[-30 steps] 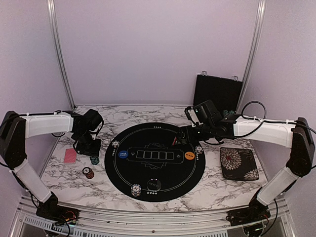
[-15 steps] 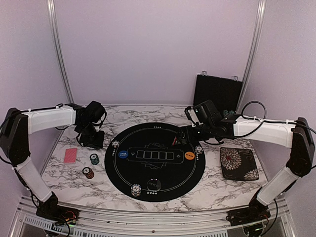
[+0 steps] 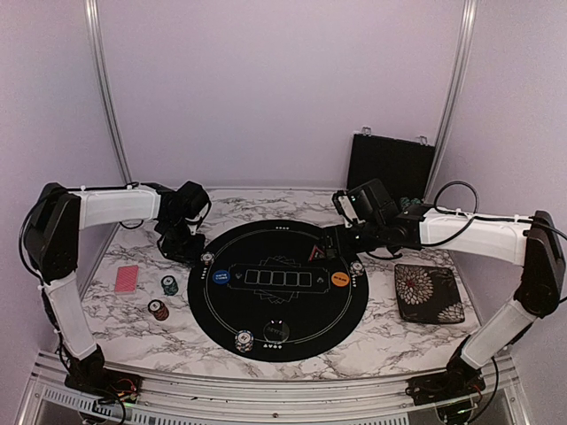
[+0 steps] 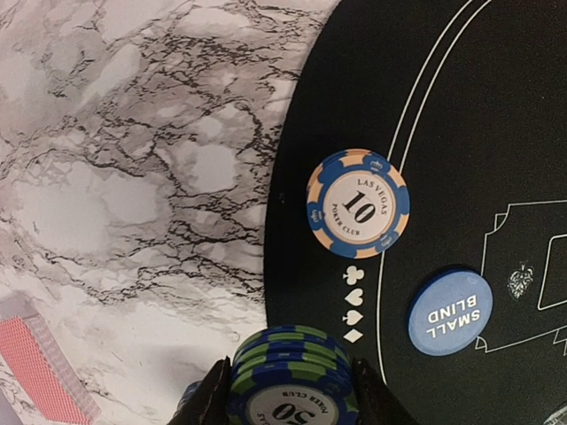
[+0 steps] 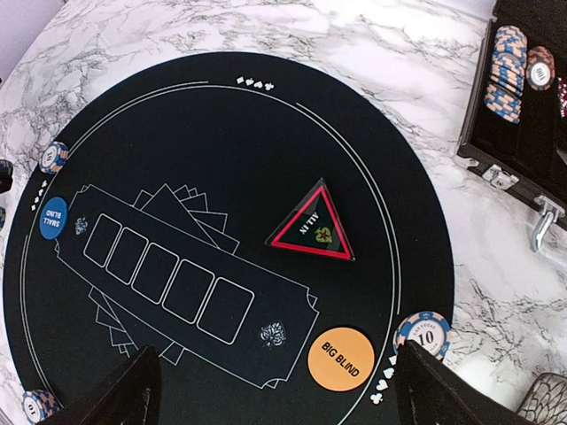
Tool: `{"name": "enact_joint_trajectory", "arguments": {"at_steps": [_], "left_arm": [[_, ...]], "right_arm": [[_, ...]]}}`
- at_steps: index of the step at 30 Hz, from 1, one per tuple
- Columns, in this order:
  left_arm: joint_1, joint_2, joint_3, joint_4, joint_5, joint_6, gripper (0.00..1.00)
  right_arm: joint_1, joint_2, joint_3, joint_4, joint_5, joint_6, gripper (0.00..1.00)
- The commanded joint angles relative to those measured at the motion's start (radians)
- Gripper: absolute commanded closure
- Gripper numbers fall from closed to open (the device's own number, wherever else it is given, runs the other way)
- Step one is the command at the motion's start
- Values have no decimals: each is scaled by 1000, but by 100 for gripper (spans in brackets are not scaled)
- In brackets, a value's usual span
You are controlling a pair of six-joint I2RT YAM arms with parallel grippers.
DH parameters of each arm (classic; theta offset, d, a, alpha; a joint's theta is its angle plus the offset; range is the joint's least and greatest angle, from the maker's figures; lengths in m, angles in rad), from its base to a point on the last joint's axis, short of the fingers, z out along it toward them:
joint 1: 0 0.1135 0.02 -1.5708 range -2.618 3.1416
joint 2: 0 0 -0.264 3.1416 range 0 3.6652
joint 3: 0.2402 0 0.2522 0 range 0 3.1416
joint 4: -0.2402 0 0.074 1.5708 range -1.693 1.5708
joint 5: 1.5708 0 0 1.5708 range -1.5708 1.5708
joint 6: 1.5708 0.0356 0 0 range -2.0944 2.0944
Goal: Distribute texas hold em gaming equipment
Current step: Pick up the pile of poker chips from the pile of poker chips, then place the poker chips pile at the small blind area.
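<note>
Marble veining covers the table where we see two arms working over a round black mat. Nearest us, at the mat's front edge, a small chip stack sits near a black button. Off the mat to the left lie a red chip stack, a green chip stack and, farther left, red-backed cards. A floral pad rests on the marble to the right. Midway across the mat, a blue button marked SMALL BLIND and an orange button marked BIG BLIND flank a row of printed card boxes. A blue chip marked 10 lies just inside the left rim, and a second blue chip lies just inside the right rim. The left gripper is clenched on a held stack of green-and-blue chips over the mat's left rim. The right gripper hangs above the mat, jaws spread wide with nothing between them, near a triangular ALL IN marker. At the far right we find a black case standing open, with racked chips inside.
</note>
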Motion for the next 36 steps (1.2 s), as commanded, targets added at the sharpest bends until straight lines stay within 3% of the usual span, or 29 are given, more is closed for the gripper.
{"name": "enact_joint_trajectory", "arguments": {"at_steps": [1,19,36], "left_arm": [[-10,47,41,8,20,12,62],[-36,136,30,77,42,2,62],[-51,147,9,81,-4,2,55]], "right_arm": [[8,-39,8,-14,21,10,12],[8,-64,-9,-36,38,22,12],[9,-79,-26,-33,40,27,11]]}}
